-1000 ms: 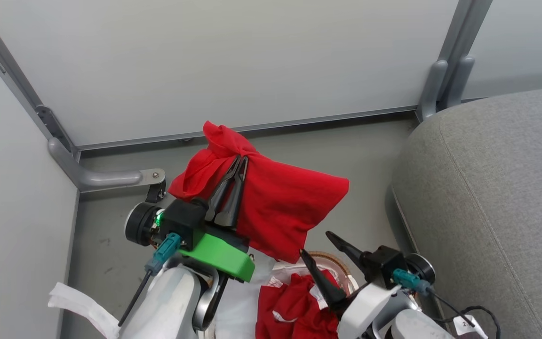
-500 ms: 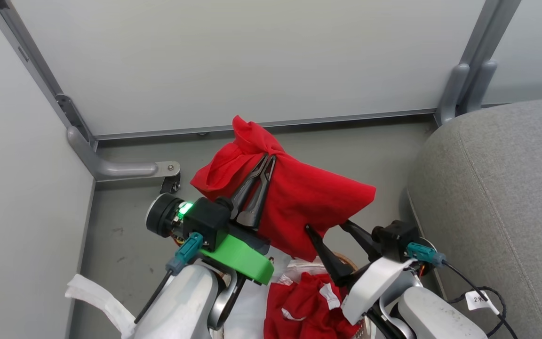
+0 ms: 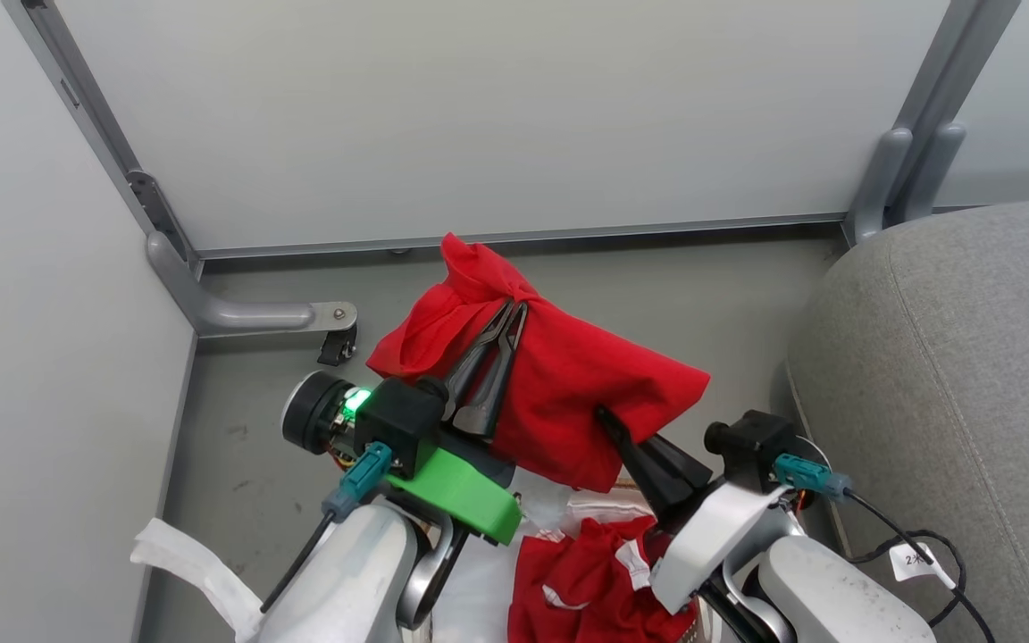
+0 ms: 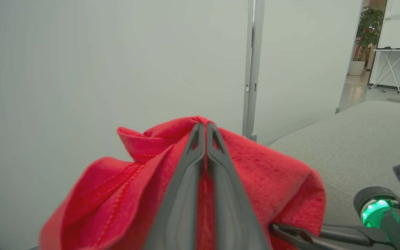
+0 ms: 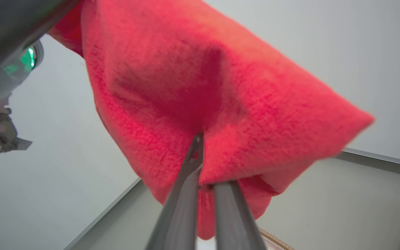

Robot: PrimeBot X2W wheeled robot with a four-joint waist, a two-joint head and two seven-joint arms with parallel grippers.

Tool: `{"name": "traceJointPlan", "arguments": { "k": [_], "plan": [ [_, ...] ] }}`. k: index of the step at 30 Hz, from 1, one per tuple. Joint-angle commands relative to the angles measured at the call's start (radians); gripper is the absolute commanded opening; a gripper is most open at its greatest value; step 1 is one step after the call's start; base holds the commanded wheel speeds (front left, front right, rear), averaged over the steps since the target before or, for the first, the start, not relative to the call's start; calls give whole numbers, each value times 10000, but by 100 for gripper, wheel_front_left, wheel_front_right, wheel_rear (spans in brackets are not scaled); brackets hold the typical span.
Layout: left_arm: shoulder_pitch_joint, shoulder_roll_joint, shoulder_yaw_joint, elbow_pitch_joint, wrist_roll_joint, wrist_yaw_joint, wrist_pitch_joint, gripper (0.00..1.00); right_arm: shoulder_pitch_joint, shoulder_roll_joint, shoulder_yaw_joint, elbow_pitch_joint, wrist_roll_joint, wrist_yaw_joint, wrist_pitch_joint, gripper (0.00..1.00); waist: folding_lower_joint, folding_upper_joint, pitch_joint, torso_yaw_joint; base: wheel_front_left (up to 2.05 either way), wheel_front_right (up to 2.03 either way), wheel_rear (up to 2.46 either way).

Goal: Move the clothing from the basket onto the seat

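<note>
Head view: the left claw [image 3: 513, 310], shut tight, pinches a red garment [image 3: 568, 384] at its bunched top. The right claw [image 3: 606, 414] is closed on its lower edge, with the grey seat [image 3: 952, 375] to that claw's right. Left wrist view: the left claw's fingers [image 4: 186, 194] clamp the fold. Right wrist view: closed fingers [image 5: 182, 201] nip the fabric hanging above them

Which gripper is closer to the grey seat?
Right. The right gripper holds the red garment at its lower edge, toward the seat; the left gripper pinches its top, farther away.
</note>
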Motion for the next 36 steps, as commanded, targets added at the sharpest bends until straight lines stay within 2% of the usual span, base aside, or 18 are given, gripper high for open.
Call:
{"name": "traceJointPlan", "arguments": {
  "k": [1,7,8,9,10,17,30,36],
  "plan": [
    [-16,9,-10,36,-57,40,-9,0,76,-2,14,-52,-119,-7,-45,0,0,0,-15,-24,0,0,0],
    [83,9,0,106,3,78,-9,0,158,46,3,-116,-261,-7,-45,0,0,0,-63,-134,0,0,0],
    [89,9,29,101,-3,84,-9,3,173,56,-40,-152,-284,-7,-47,0,0,0,-61,-165,0,0,0],
    [100,9,53,103,-1,85,-9,38,199,59,-58,-181,-318,-7,-47,0,0,0,-59,-199,0,0,0],
    [114,9,76,114,30,125,-9,100,240,57,-70,-220,-351,-7,-47,0,0,0,-58,-257,0,0,0],
    [255,8,302,215,263,195,-4,100,471,118,-88,-649,-605,-7,-48,0,0,0,-19,-1108,0,0,0],
    [478,22,959,388,758,13,-3,100,664,138,-38,-1483,-879,-7,-47,0,0,0,535,-4356,0,0,0],
    [502,33,1173,478,963,-61,-3,100,673,186,-306,-1826,-1074,-7,-48,0,0,0,884,-5448,0,0,0]
  ]
}}
